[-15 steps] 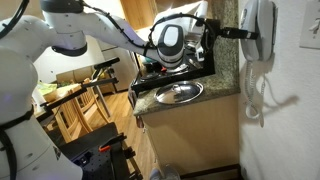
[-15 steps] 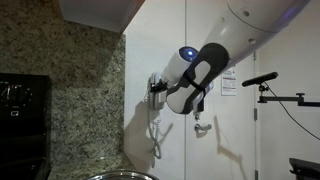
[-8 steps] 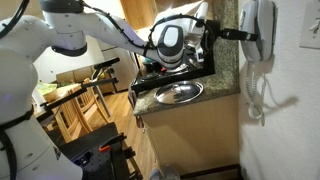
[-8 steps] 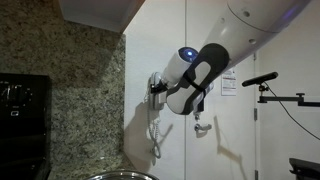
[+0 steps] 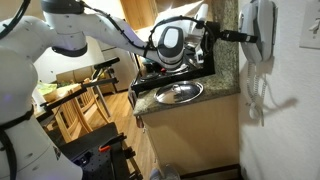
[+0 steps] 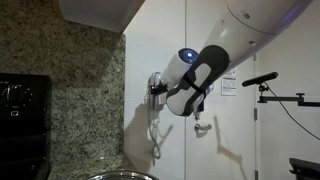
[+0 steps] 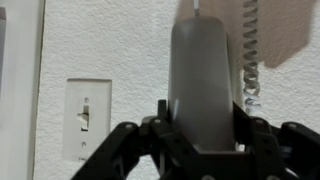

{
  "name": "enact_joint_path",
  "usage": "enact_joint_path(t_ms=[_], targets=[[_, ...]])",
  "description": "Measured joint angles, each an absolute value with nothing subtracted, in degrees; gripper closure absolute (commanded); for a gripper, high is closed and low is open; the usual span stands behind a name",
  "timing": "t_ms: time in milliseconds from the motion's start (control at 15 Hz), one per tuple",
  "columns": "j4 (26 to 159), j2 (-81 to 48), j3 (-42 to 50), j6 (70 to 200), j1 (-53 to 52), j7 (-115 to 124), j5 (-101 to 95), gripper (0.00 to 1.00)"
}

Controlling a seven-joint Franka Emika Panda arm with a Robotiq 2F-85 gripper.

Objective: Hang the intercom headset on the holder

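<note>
Our hand [image 7: 205, 128] is clamped on the narrow sides of the intercom headset [image 7: 204, 70], which we judge light, stiff, slippery plastic, tugged by its springy coiled cord [image 7: 250, 55].

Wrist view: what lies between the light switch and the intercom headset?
Nothing but bare textured white wall, seen in the wrist view, separates the light switch from the intercom headset. The coiled cord hangs on the headset's other side.

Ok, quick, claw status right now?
The claw is closed on the slim white curved intercom handset.
</note>
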State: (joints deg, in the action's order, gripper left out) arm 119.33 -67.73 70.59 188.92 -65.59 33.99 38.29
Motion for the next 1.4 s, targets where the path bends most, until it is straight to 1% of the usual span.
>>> enact_joint_path(t_ms=[1400], targets=[[118.97,-69.05,72.49,186.63,-66.62,34.25,38.82,0.66]])
